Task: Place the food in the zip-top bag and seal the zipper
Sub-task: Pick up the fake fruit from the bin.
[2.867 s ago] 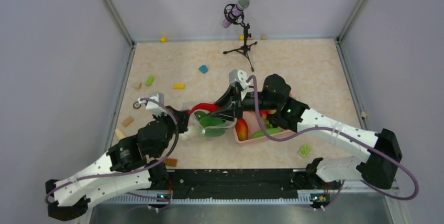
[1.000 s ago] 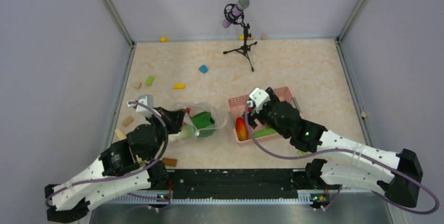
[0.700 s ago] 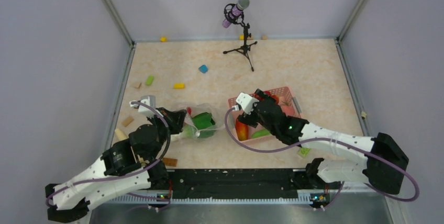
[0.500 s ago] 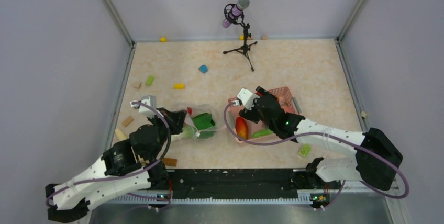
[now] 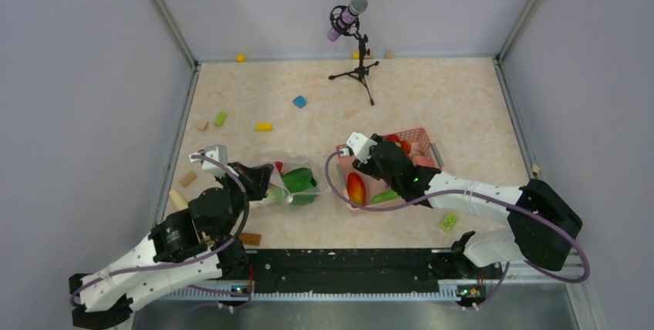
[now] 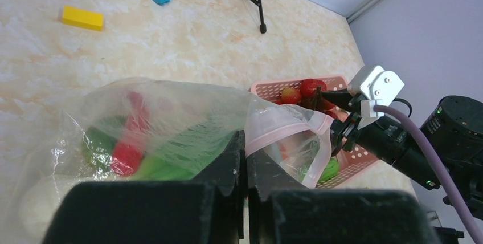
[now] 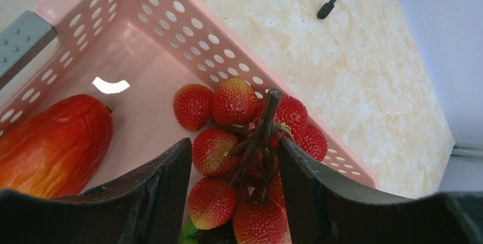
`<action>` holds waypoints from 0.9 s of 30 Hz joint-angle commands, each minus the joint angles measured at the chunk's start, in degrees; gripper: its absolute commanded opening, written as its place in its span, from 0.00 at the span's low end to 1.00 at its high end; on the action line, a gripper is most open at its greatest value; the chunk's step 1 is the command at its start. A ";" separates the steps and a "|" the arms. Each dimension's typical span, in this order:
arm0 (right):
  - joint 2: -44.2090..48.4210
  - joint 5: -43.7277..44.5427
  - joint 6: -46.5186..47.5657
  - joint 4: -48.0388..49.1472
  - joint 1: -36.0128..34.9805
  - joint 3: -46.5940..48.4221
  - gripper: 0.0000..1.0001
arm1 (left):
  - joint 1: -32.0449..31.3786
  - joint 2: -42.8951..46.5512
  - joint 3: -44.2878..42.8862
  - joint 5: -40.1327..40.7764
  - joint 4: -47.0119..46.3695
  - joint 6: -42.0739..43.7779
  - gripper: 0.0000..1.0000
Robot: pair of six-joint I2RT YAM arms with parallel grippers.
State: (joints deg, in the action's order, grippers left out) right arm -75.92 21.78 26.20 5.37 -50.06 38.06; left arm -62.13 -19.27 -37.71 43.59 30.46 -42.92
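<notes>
Berries [image 7: 234, 102] now inside R gripper [image 7: 233, 144], jaws apart but narrowing; L gripper [image 6: 246, 144] still clamped on bag [image 6: 171, 98].

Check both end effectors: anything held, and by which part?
The left end effector is shut on the zip-top bag, pinching its mouth edge. The right end effector straddles the berry bunch in the pink basket, jaws apart; nothing held.

Left arm [image 5: 166, 247]: extended forward
Left fingers [image 6: 225, 167]: pressed together
Right arm [image 5: 478, 195]: reaching left, low
Right fingers [image 7: 162, 190]: apart
</notes>
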 commanded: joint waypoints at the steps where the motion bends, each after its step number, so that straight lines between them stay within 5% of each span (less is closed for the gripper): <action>1: -0.31 0.35 -1.39 4.71 0.32 2.94 0.54 | 0.19 -0.07 0.22 1.26 -2.23 1.11 0.00; 8: -0.57 -0.16 -1.50 6.74 0.25 2.41 0.47 | 0.22 -0.17 0.39 1.66 -2.42 1.19 0.00; 17: -0.60 1.33 -2.08 5.70 0.37 2.99 0.25 | 0.22 -0.17 0.46 2.02 -2.42 1.23 0.00; 21: -0.10 2.41 -2.06 4.86 0.38 2.99 0.02 | 0.20 -0.26 0.48 1.98 -2.45 1.21 0.00; 27: 3.18 3.49 -4.41 5.15 0.32 2.77 0.00 | 0.22 -0.27 0.39 2.02 -2.46 1.20 0.00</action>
State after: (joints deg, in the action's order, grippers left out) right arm -76.42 23.05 24.14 9.19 -50.06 38.68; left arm -62.13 -19.27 -37.26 44.45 30.30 -42.28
